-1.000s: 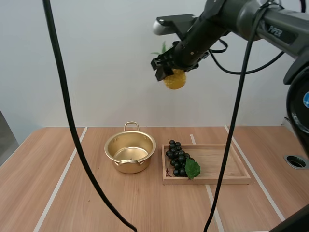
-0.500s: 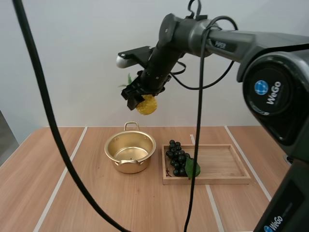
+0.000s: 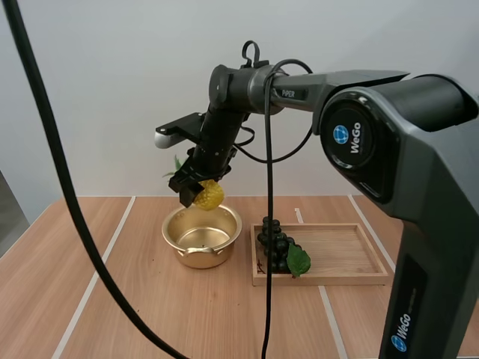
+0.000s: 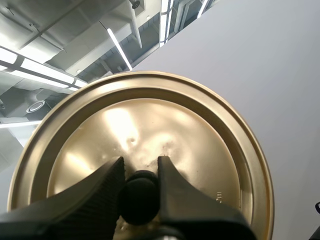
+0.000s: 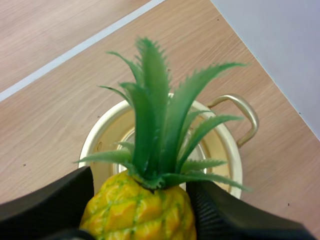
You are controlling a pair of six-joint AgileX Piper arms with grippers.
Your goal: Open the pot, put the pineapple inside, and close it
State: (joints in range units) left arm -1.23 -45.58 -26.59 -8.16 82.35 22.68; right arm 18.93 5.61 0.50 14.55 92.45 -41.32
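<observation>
My right gripper (image 3: pixel 196 188) is shut on a small yellow pineapple (image 3: pixel 209 196) with green leaves, held just above the rim of the open golden pot (image 3: pixel 202 235). In the right wrist view the pineapple (image 5: pixel 142 210) sits between the fingers (image 5: pixel 45 200), with the pot (image 5: pixel 220 150) right under its leaves. My left gripper (image 4: pixel 140 175) is shut on the black knob (image 4: pixel 139 197) of the golden lid (image 4: pixel 200 145), held up in the air with its top toward the camera.
A wooden tray (image 3: pixel 352 258) stands right of the pot, with a bunch of dark grapes (image 3: pixel 278 247) and a green leaf at its left end. White lines cross the wooden table (image 3: pixel 112 299).
My right arm has swung left and down with the pineapple, from high above the tray to just over the pot.
</observation>
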